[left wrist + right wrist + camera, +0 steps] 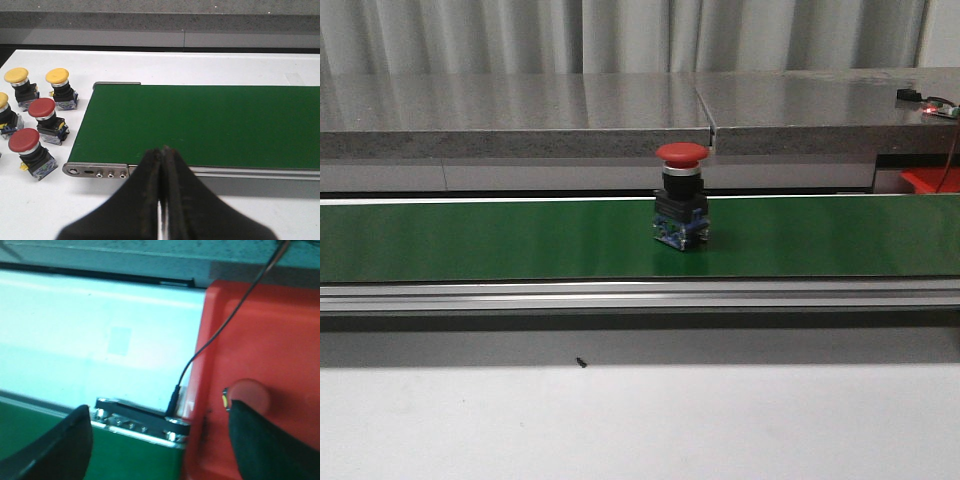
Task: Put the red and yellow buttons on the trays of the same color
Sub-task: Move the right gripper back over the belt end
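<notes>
One red button (680,205) stands upright in the middle of the green conveyor belt (470,240). Neither gripper shows in the front view. In the left wrist view my left gripper (162,151) is shut and empty over the near edge of the belt (200,125). Beside that belt end, on the white table, stand two red buttons (44,119) (27,150) and yellow buttons (19,85) (59,86). My right gripper (160,440) is open over the belt's other end, next to the red tray (260,335). Another red button (251,391) lies in that tray, partly behind a finger. The yellow tray is out of view.
A black cable (200,352) runs across the red tray's rim to the metal end bracket of the conveyor (140,417). A grey stone counter (520,110) runs behind the belt. A corner of the red tray (930,180) shows at the far right.
</notes>
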You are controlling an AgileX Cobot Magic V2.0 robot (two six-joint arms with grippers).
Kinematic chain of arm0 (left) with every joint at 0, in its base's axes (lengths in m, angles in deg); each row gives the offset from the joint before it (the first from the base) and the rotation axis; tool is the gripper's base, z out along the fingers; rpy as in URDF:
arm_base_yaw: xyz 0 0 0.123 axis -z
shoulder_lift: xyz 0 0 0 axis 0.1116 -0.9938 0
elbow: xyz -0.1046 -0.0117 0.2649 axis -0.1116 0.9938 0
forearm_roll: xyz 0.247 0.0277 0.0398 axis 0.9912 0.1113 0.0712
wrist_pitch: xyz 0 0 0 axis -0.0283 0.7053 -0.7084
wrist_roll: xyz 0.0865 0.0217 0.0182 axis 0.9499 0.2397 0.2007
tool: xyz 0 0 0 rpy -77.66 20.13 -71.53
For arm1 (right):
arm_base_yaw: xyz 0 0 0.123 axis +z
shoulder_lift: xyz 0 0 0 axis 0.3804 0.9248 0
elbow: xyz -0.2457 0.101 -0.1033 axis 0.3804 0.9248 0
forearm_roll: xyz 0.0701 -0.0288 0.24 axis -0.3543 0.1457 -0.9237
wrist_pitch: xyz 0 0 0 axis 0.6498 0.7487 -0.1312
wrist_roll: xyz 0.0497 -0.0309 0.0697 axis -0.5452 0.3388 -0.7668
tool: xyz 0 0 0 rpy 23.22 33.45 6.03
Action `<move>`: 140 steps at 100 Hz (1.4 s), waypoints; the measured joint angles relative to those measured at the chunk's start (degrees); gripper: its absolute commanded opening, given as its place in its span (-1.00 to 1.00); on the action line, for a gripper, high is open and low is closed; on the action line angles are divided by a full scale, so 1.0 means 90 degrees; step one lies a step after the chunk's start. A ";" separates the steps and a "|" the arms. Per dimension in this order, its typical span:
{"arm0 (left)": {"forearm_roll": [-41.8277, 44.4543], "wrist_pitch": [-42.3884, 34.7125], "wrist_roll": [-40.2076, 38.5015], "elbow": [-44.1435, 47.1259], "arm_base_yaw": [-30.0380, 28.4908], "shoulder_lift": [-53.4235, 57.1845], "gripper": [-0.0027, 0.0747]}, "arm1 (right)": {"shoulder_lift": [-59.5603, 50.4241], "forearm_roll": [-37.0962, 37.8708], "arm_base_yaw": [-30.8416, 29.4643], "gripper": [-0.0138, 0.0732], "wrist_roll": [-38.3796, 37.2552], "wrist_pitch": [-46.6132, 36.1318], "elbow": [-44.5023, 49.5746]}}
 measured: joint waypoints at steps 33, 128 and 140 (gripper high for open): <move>0.0000 0.0000 0.0000 0.0000 0.0000 0.0000 -0.98 | -0.1255 0.0640 0.1011 0.61 0.0232 0.0360 0.0896; 0.0000 0.0000 0.0000 0.0000 0.0000 0.0000 -0.98 | -0.2160 0.1124 0.3635 0.61 0.0304 -0.1212 0.3753; 0.0000 0.0000 0.0000 0.0000 0.0000 0.0000 -0.98 | -0.2026 0.1124 0.3717 0.61 0.0304 -0.1403 0.3762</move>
